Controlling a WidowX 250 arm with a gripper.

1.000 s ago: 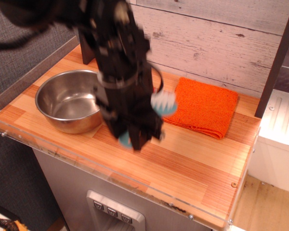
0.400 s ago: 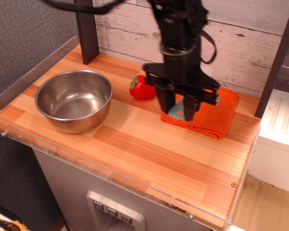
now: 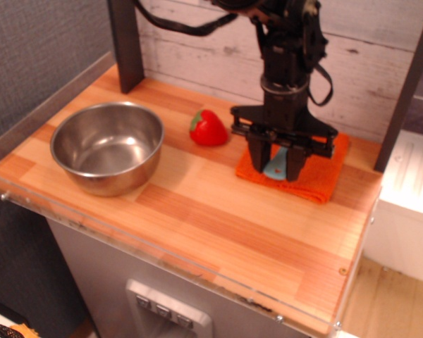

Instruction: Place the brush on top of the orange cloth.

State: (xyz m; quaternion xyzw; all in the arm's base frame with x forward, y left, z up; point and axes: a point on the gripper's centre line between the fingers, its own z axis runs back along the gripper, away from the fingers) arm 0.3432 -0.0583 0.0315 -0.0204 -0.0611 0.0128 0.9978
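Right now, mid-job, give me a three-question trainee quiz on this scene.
1. True or false: the steel bowl holds the brush.
2. What lies directly under the tool? A) the strawberry toy B) the orange cloth C) bare wood
3. Fill in: the strawberry toy sits between the bowl and the ____.

Key: 1. False; the bowl is empty, and the brush shows between the tool's fingers over the cloth. 2. B. 3. Orange cloth.
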